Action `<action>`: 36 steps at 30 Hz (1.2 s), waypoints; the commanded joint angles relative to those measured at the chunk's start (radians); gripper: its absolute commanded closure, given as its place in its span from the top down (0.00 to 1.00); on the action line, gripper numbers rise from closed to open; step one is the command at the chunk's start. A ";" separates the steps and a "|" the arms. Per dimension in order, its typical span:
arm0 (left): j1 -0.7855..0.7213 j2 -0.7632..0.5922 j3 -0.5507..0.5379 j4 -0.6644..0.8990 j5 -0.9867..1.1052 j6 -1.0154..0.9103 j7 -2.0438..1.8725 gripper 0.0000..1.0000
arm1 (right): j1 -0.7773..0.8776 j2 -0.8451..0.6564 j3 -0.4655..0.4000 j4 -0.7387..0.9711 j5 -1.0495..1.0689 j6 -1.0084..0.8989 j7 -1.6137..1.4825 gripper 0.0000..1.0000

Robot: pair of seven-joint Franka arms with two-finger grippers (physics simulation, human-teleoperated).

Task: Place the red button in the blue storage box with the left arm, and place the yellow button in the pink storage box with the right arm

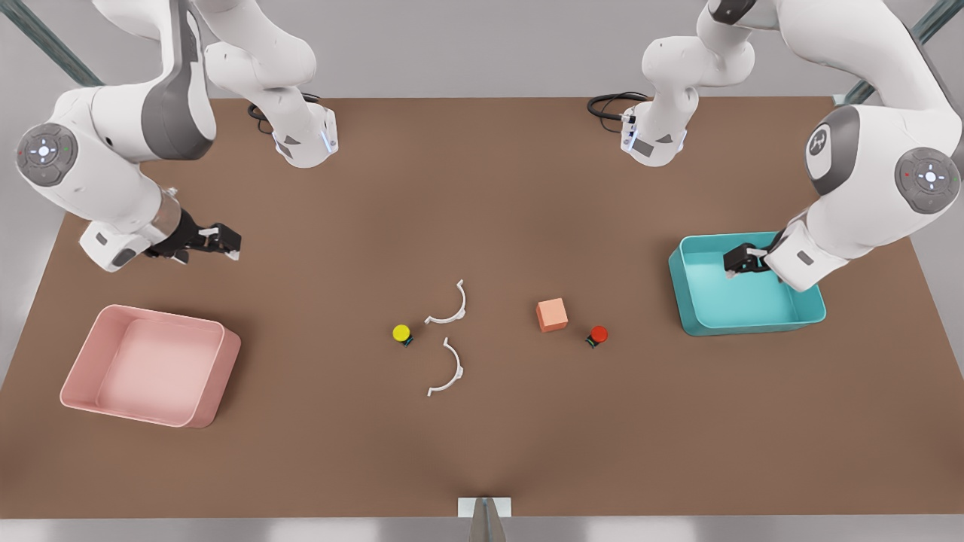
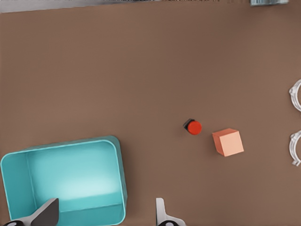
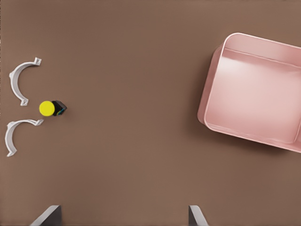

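Table (image 1: 482, 452): brown, both buttons loose mid-table, boxes at opposite ends.
Left gripper (image 1: 741, 262): spread, empty, over blue box (image 1: 809, 315).
Right gripper (image 1: 218, 242): spread, empty, near pink box (image 1: 79, 376).
Red button (image 1: 598, 334): beside cube (image 1: 552, 315); probably light, rigid; pinch the dark base.
Yellow button (image 1: 401, 333): between clips (image 1: 452, 312); likewise.

Picture edges clip the pink storage box (image 3: 254, 99) and both white clips (image 2: 295, 121); the left arm hides the blue storage box's (image 1: 697, 297) far corner.
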 commanded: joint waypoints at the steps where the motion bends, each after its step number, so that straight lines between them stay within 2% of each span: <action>1: -0.001 -0.001 -0.001 0.000 0.002 0.019 0.041 1.00 | 0.000 0.005 0.009 -0.001 -0.019 -0.001 0.004 1.00; 4: -0.053 0.068 -0.027 0.013 0.004 0.037 0.069 1.00 | 0.001 0.023 0.011 -0.004 -0.014 0.001 0.001 1.00; 6: -0.102 0.163 -0.064 -0.003 -0.044 0.206 0.070 1.00 | 0.001 0.069 0.041 -0.003 -0.011 0.008 0.016 1.00; 13: -0.179 0.215 -0.062 -0.362 -0.052 0.820 0.317 1.00 | 0.139 0.285 0.044 0.005 -0.019 0.129 0.327 1.00; 16: -0.195 0.235 -0.062 -0.466 -0.052 1.015 0.331 1.00 | 0.145 0.468 0.055 0.095 -0.014 0.146 0.418 1.00; 19: -0.194 0.298 -0.062 -0.474 -0.050 1.061 0.331 1.00 | 0.147 0.561 0.075 0.120 -0.010 0.336 0.430 1.00; 23: -0.194 0.327 -0.062 -0.512 -0.053 1.074 0.328 1.00 | 0.148 0.614 0.119 0.120 -0.019 0.459 0.553 1.00; 26: -0.189 0.327 -0.057 -0.582 -0.056 1.073 0.326 1.00 | 0.165 0.663 0.119 0.120 -0.014 0.600 0.570 1.00; 29: -0.188 0.327 -0.056 -0.612 -0.056 1.073 0.325 1.00 | 0.184 0.673 0.130 0.121 -0.014 0.663 0.686 1.00; 36: -0.195 0.347 -0.057 -0.583 -0.056 1.074 0.319 1.00 | 0.184 0.701 0.178 0.137 -0.014 0.671 0.863 1.00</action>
